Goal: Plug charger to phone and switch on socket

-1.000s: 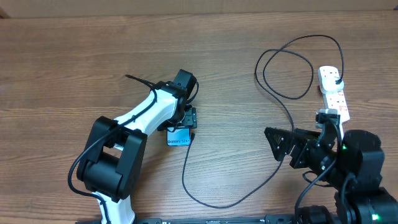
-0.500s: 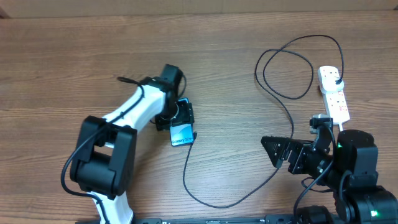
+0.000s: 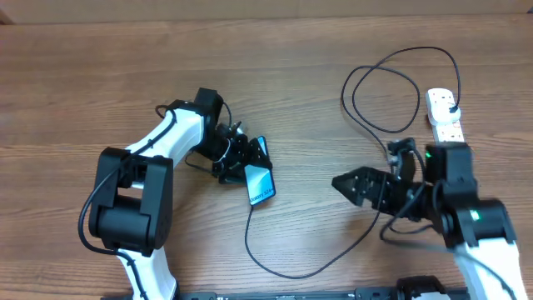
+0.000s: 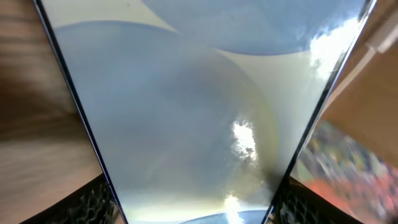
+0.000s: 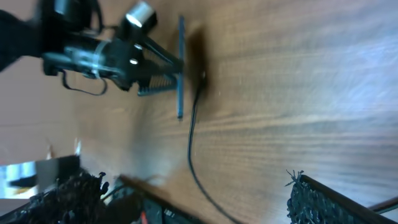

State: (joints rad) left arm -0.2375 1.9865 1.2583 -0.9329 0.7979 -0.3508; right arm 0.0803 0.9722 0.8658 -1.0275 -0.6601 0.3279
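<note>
Over the last second the left gripper (image 3: 240, 157) has been swinging the phone (image 3: 260, 182) off its flat spot and tipping it up, and the right gripper (image 3: 341, 182) has been moving closer to the phone. The left gripper is clamping the phone between its meshed fingers (image 4: 93, 202), the pale screen filling the left wrist view. In the right wrist view the phone is standing edge-on above the table (image 3: 83, 83). The charger (image 3: 246, 237) is lying on the table, its tip loose and apart from the phone. It is looping away from the phone past the right gripper, whose jaws are gaping wide and holding nothing. Far beyond that gripper from the phone, the socket (image 3: 441, 125) is lying with the black plug in it.
</note>
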